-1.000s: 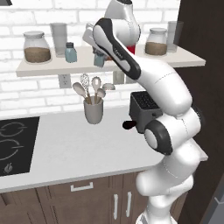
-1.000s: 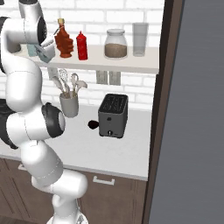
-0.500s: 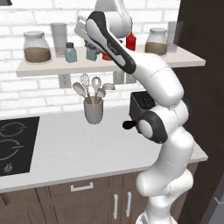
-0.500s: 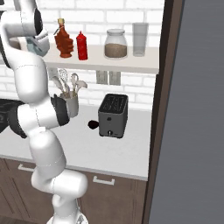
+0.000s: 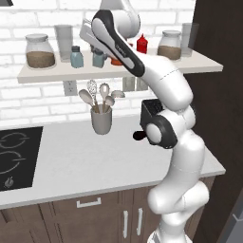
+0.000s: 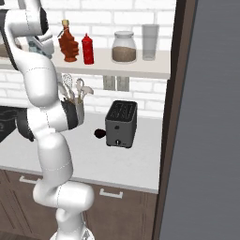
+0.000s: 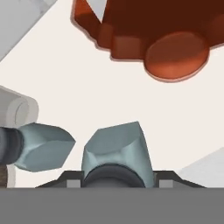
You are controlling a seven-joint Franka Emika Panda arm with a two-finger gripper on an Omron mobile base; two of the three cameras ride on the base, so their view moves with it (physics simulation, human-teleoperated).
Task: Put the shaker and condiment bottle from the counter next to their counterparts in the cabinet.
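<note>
Left base view – shelf: the long pale beige wall shelf board (image 5: 199, 66) carries, from left to right, a glass jar of brown grains (image 5: 40, 51), a tall clear glass tumbler (image 5: 63, 42), a small blue-grey shaker with a grey cap (image 5: 76, 57) and a second, matching blue-grey shaker (image 5: 98, 58) just beside it.
Left base view – bottle: the small bright red ribbed squeeze bottle (image 5: 141, 44) stands on the shelf behind the arm.
Left base view – pincer: the hand reaches over the second shaker; I cannot tell how the jaws stand here.
Left base view – table: the pale grey-white table (image 5: 95, 161) holds a grey utensil cup (image 5: 101, 120).

Right base view – shelf: the maple-leaf-shaped dark orange-red syrup bottle with a gold cap (image 6: 69, 42) stands just left of the red squeeze bottle, close but apart.
Right base view – table: a black toaster (image 6: 121, 123) sits below the shelf.

Hand view – pincer: the pincer (image 7: 117, 178) has its dark tips on either side of the second shaker's cap; whether they grip it I cannot tell.
Hand view – surroundings: the first shaker lies just left, the syrup bottle's base beyond.
</note>
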